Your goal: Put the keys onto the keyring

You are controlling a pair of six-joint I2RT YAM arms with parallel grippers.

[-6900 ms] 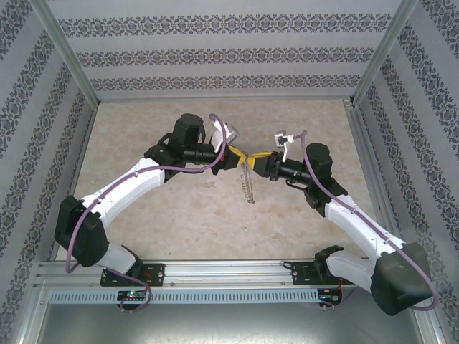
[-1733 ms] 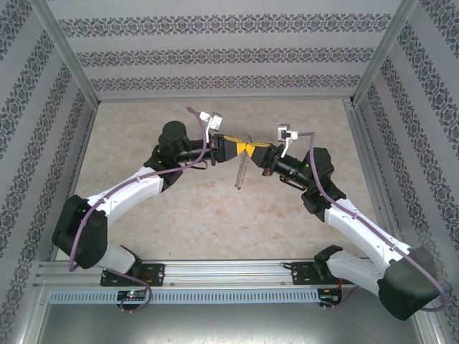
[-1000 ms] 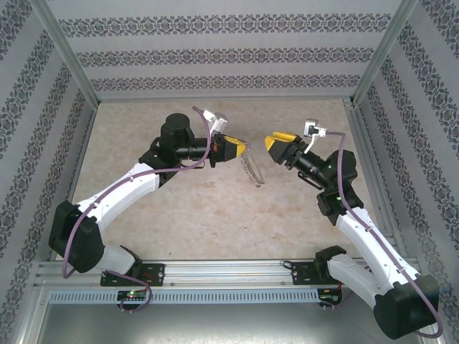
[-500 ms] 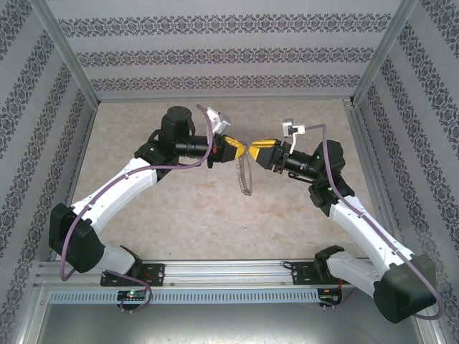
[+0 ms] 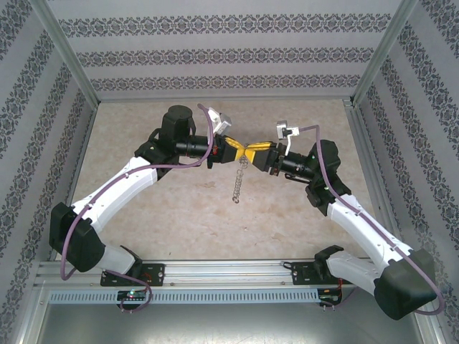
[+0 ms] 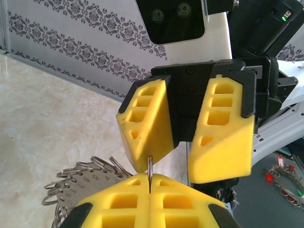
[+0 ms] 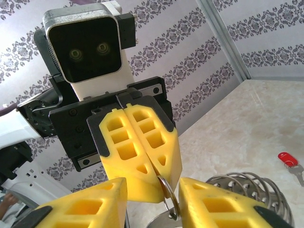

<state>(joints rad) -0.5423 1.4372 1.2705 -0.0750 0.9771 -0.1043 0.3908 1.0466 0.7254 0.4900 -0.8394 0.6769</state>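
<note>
Silvery wire of the keyring [image 5: 239, 183] stands upright between the 2 yellow fingers of the left gripper [image 5: 234, 152], which are pressed together on it. Its fringe of small metal pieces hangs down in the air above the middle of the table [image 5: 165, 215]. The right gripper [image 5: 259, 154] faces it tip to tip, with its fingers apart and the loop between them, not pinched. 1 red-headed key [image 7: 288, 159] lies flat on the table, well apart from the ring.
</note>
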